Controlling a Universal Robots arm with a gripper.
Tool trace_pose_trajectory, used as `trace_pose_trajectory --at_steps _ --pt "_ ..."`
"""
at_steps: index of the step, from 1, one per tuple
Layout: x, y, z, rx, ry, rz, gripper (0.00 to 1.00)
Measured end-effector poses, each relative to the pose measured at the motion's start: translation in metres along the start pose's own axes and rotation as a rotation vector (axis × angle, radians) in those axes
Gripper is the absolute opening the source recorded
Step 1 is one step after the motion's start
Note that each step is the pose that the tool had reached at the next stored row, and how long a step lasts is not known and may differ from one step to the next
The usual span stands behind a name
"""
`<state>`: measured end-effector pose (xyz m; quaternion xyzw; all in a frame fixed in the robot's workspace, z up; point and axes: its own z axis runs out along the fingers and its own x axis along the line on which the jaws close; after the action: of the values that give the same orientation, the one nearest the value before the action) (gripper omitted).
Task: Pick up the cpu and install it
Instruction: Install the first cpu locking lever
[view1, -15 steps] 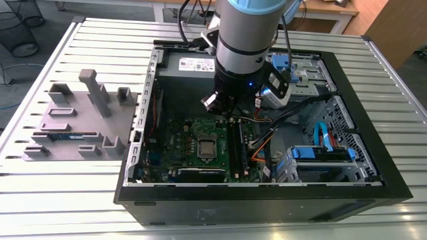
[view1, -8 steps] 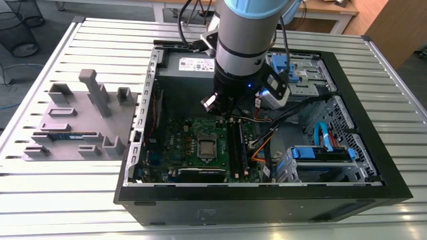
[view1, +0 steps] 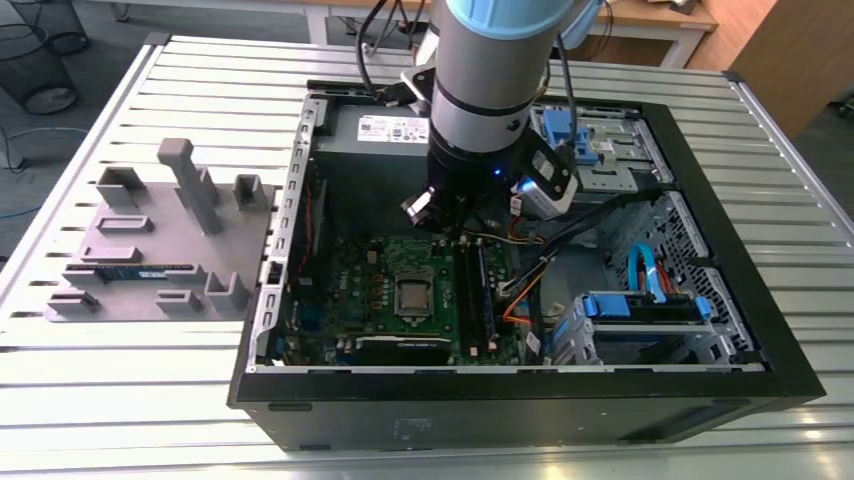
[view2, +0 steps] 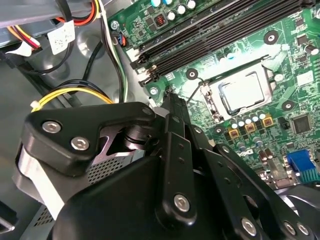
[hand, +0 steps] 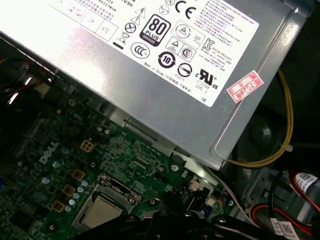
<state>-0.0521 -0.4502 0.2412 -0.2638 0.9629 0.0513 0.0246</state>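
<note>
Plainly, slatted metal table (view1: 120, 400) bears open computer case (view1: 747, 380); wood desk (view1: 667, 20) behind.

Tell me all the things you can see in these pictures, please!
Computer case: one, black, open, lying on the slatted metal table.
Motherboard: one, green, on the case floor.
cpu: one, silvery, sitting in its socket on the motherboard.
Power supply: one, grey with stickers, at the far end of the case.
Cables: several, yellow, black, red and orange, beside the motherboard.
Drive bays: blue and grey, on the exterior view's right of the case.
Parts holder: one, grey, on the table at the exterior view's left.
Memory stick: one, blue-green, lying in the holder.
Table: one, silver.
Robot arm: one, grey and blue.
claw: one, black, above the motherboard near the cpu.
</note>
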Motion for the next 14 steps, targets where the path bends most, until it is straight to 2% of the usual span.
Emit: trace_pose_trajectory --at_steps 3,5,14 --pt "-0.0001 0.0001 0.0012 0.0103 0.0061 -0.001 0.11" --pt "-0.0002 0.0004 0.0018 0.0132 0.0079 -0.001 0.11" --pt "-0.0002 0.0014 0.0031 0.0157 0.0095 -0.002 0.11"
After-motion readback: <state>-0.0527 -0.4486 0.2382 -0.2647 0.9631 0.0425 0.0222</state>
